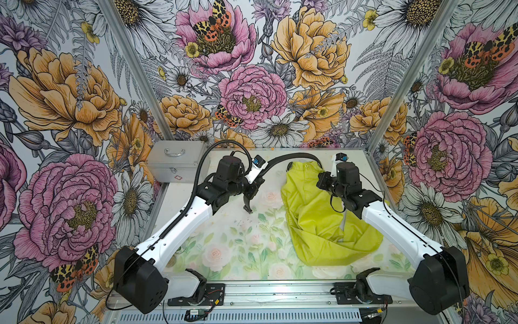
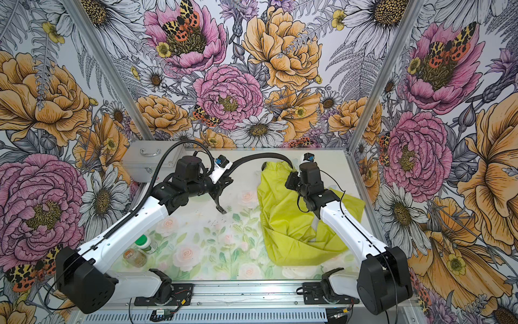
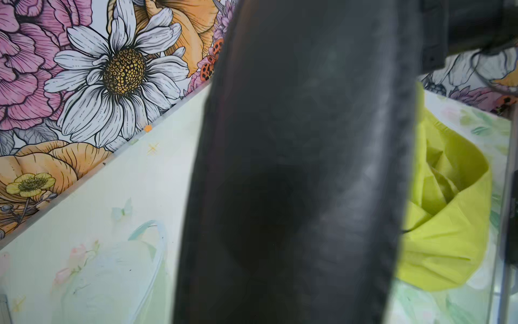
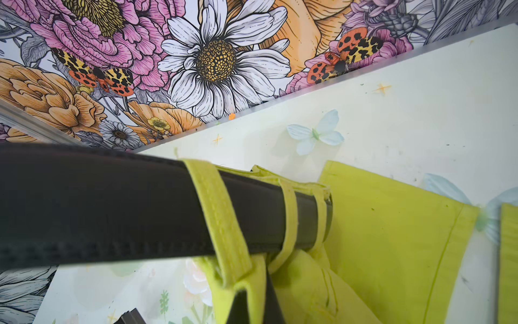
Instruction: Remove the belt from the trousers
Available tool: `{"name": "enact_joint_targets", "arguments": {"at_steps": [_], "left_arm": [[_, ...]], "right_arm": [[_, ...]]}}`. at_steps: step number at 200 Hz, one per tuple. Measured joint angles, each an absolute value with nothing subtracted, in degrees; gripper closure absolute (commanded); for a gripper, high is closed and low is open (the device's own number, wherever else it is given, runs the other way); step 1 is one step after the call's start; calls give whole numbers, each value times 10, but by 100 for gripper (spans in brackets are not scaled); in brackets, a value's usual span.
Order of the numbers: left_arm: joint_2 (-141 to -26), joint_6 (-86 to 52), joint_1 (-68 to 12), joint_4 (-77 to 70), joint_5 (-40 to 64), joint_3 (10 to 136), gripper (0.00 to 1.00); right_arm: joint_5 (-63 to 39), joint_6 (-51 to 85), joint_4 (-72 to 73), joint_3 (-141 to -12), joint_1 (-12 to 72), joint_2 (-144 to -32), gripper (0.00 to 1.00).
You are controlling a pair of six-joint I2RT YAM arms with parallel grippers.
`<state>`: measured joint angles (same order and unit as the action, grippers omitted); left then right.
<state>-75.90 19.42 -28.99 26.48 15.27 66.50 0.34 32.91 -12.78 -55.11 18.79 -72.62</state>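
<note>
Belt (image 4: 112, 204) sits in three loops (image 4: 224, 218); right fingers pressed together, left I cannot tell; I fear the trousers (image 1: 316, 213) dragging along.

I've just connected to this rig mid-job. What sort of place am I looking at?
Likely a robot data-collection booth, not a home: floral-printed walls in metal framing enclose a small printed table, and both arms are bolted to an aluminium rail. The trousers and belt look like staged props.
</note>
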Motion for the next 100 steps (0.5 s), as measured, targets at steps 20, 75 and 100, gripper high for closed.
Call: {"name": "enact_joint_targets", "arguments": {"at_steps": [20, 75, 100], "left_arm": [[-775, 217, -290, 263, 146, 656, 39], [-812, 265, -368, 276, 124, 717, 16], [-862, 276, -406, 286, 102, 806, 17]], "right_arm": [[3, 318, -130, -551, 197, -721, 100], [4, 291, -130, -552, 223, -729, 100], [6, 281, -130, -552, 235, -741, 100]]}}
